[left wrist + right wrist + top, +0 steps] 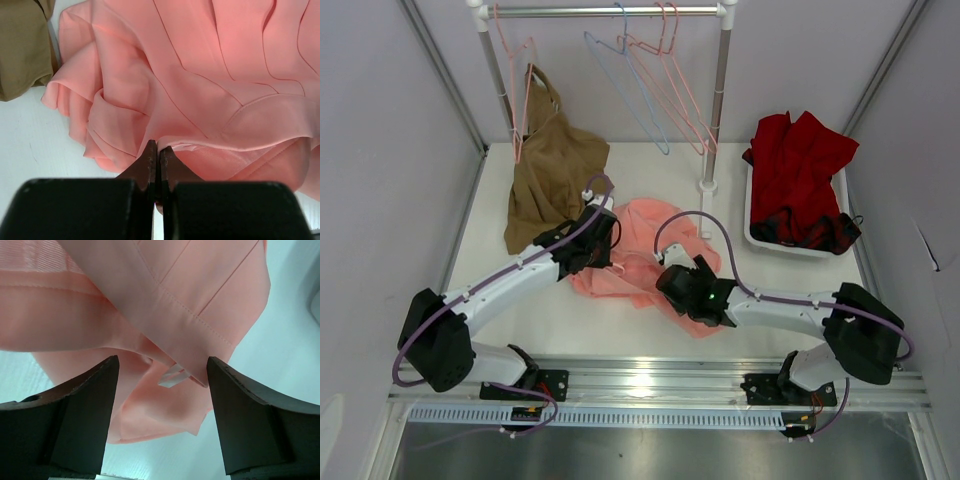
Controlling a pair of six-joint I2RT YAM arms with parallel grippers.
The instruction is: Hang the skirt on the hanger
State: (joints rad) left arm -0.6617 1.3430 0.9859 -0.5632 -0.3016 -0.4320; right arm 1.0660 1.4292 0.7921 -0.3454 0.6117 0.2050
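Honestly, part of the skirt [640, 250] is covered by the left gripper [158, 152], pressed together at its waistband; right gripper [162, 362] is spread wide, white tag [172, 376] can't be read.

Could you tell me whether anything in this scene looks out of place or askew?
The tan-brown garment sags lopsided from a pink hanger, its lower part slumped onto the table. The dark red garment spills over the rim of the white bin. The skirt lies crumpled, not yet hung.
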